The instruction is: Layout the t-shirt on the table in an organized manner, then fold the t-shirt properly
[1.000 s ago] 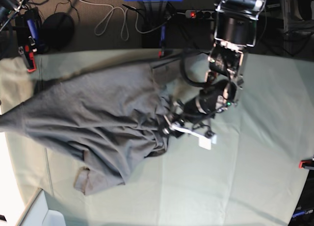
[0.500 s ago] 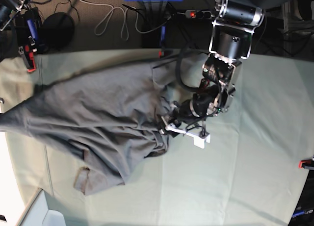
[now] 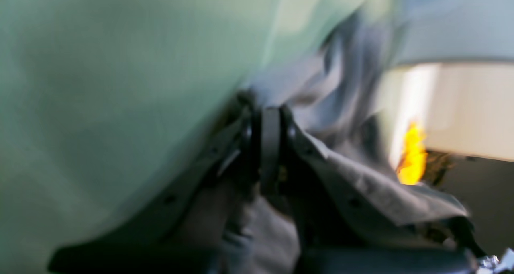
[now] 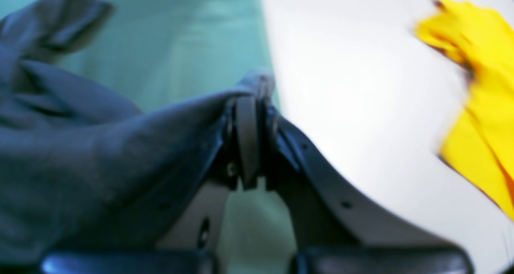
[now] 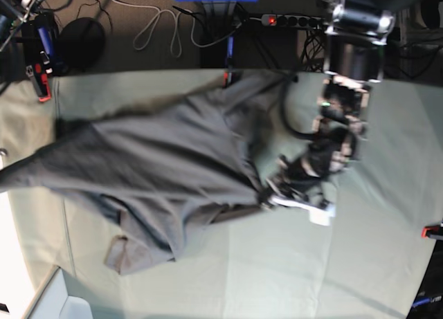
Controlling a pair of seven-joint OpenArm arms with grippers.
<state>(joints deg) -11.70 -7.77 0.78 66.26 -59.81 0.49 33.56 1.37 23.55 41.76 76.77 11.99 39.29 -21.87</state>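
The dark grey t-shirt (image 5: 159, 160) lies stretched and rumpled across the left and middle of the table (image 5: 228, 277); its left tip runs off the frame's left edge. My left gripper (image 5: 266, 193) is shut on the shirt's right-hand edge. The blurred left wrist view shows the left gripper (image 3: 268, 119) pinched together with shirt cloth (image 3: 361, 181) draped over it. My right arm shows partly at the base view's top left edge. In its wrist view the right gripper (image 4: 249, 101) is shut on a fold of the shirt (image 4: 100, 153), beside the table's edge.
Red clamps sit at the right edge (image 5: 432, 230) and far edge (image 5: 227, 75) of the table. A power strip (image 5: 291, 19) and cables (image 5: 159, 28) lie on the floor behind. A yellow object (image 4: 482, 85) lies on a white surface past the table's edge.
My left gripper closed on the shirt's edge and moved right and toward the front, dragging the cloth with it. The shirt is now stretched wider. The right gripper stayed shut.
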